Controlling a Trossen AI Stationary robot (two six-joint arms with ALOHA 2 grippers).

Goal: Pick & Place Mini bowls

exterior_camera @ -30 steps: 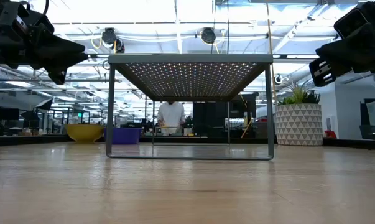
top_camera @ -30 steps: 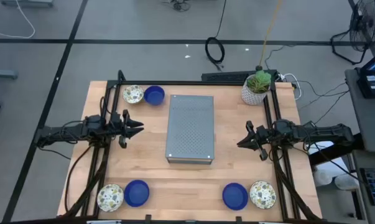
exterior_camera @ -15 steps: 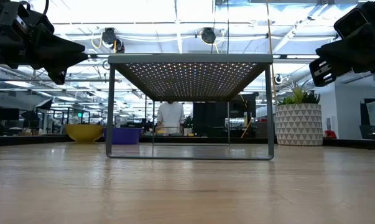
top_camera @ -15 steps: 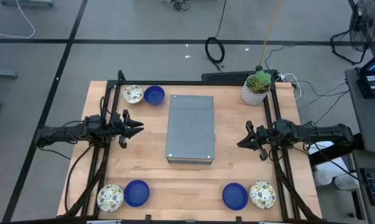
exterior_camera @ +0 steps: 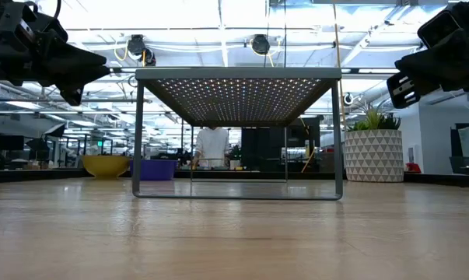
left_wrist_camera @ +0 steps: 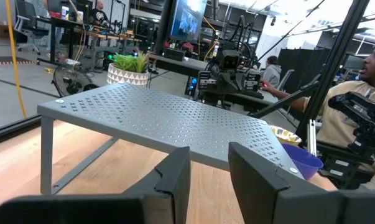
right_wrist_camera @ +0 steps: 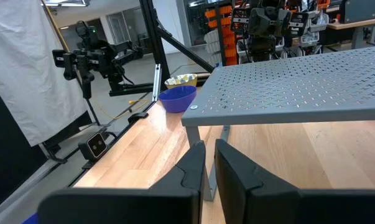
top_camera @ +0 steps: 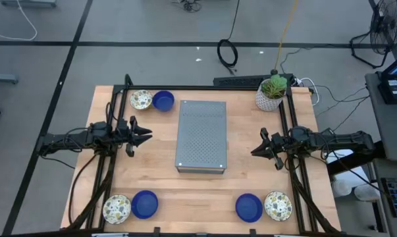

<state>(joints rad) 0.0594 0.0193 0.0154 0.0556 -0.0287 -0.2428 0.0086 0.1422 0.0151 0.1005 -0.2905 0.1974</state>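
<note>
Left gripper is held partly spread, empty; right gripper nearly pressed together, empty. Perforated shelf is flanked between them.

Three blue bowls, three floral cream bowls, grey perforated rack

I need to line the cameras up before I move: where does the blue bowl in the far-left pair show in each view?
High view: blue bowl at the table's far left corner, beside a patterned bowl.
Low view, just right of the rack's left leg.
Left wrist view: not in view.
Right wrist view: not in view.
Shared landmark: the grey perforated rack.
</note>
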